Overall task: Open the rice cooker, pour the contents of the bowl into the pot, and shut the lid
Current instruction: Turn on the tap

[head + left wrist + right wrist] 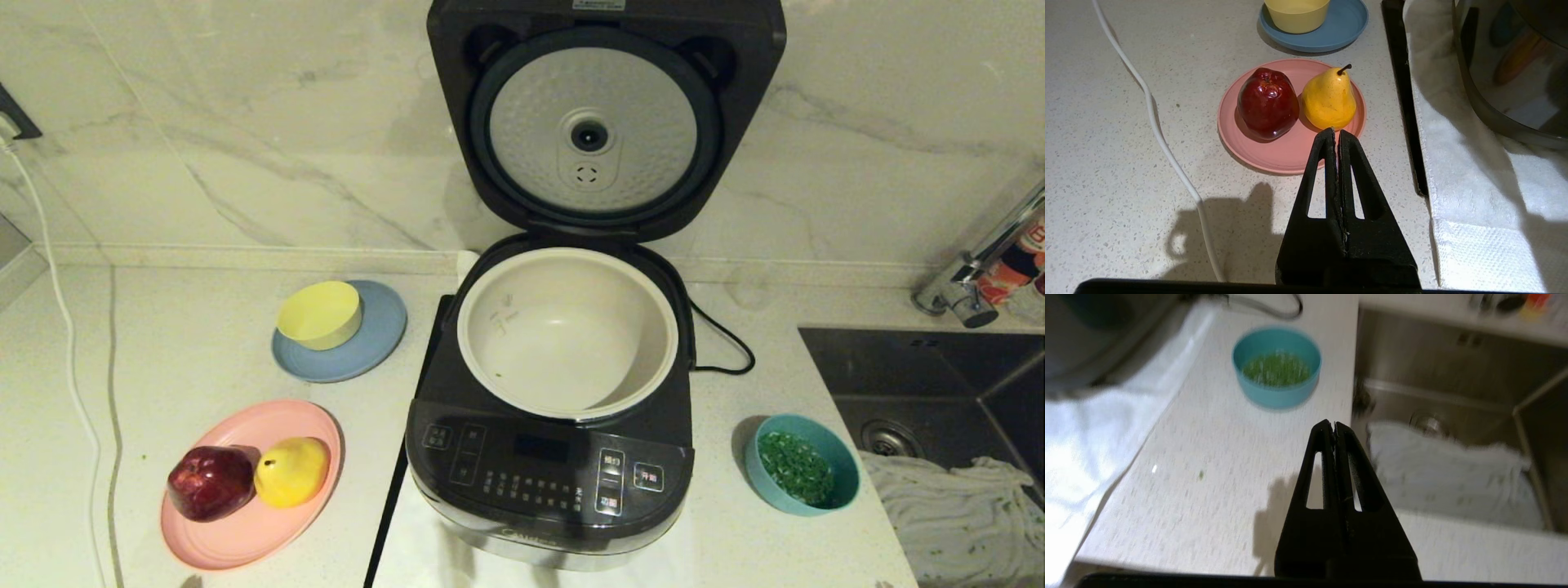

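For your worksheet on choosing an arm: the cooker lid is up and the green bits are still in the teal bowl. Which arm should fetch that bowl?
The right. The teal bowl sits on the cooker's right side, and the right gripper faces it over bare counter, fingers shut. The left gripper hangs over the pink plate on the far side.

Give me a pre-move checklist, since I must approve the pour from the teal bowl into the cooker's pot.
1. Hinged black lid raised clear of the pot: ok.
2. Round cream-white inner pot seated in the large black rice cooker, nearly bare inside: ok.
3. Small teal-blue plastic bowl upright on the counter on the cooker's right, green chopped bits still inside: ok.
4. Right gripper open for a grasp: not ok, shut, short of the bowl.
5. Left gripper out of the way: ok, shut, by the pink plate.
6. Bowl wall firm enough to pinch: cannot tell.
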Robot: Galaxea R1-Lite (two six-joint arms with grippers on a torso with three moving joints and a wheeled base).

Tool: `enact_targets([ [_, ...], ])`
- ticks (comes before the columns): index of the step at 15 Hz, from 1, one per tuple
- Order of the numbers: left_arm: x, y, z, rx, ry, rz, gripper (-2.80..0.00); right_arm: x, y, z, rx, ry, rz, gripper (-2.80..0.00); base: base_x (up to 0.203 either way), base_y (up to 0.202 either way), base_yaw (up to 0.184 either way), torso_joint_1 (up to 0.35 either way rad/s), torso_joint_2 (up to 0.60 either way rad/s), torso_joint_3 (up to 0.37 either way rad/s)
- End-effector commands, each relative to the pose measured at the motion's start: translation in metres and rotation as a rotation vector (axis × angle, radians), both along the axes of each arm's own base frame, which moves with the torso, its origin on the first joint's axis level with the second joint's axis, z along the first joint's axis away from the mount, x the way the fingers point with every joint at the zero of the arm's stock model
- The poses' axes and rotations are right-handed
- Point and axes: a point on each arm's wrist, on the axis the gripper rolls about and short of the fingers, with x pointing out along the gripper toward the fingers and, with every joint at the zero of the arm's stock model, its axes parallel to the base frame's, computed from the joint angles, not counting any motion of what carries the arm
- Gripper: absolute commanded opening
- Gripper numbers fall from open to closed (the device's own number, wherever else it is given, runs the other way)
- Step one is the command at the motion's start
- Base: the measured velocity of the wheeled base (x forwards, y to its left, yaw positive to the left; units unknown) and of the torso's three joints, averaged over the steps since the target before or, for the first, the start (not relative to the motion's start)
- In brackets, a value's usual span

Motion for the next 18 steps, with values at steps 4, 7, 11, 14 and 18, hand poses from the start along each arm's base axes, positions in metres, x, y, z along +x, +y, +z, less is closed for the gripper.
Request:
enact_targets([
  [4, 0.001, 0.0, -0.003, 0.0, 0.008, 0.0, -2.8, -0.009, 0.0, 0.072, 0.048, 0.006, -0.02, -2.8, 0.0, 0.0, 0.0, 0.0, 0.0, 0.0],
  [7, 0.001, 0.0, -0.003, 0.0, 0.008, 0.0, -2.8, 0.033, -0.001, 0.113, 0.054, 0.133, -0.103, -2.8, 0.0, 0.0, 0.0, 0.0, 0.0, 0.0],
  [11, 0.001, 0.0, -0.003, 0.0, 0.008, 0.0, -2.8, 0.124, -0.013, 0.136, 0.037, 0.205, -0.266, -2.8, 0.0, 0.0, 0.0, 0.0, 0.0, 0.0],
  [14, 0.001, 0.0, -0.003, 0.0, 0.008, 0.0, -2.8, 0.187, -0.028, 0.137, 0.035, 0.205, -0.397, -2.8, 0.0, 0.0, 0.0, 0.0, 0.0, 0.0],
  [18, 0.001, 0.0, -0.003, 0.0, 0.008, 0.0, -2.8, 0.258, -0.067, 0.137, 0.012, 0.125, -0.573, -2.8, 0.0, 0.0, 0.0, 0.0, 0.0, 0.0],
])
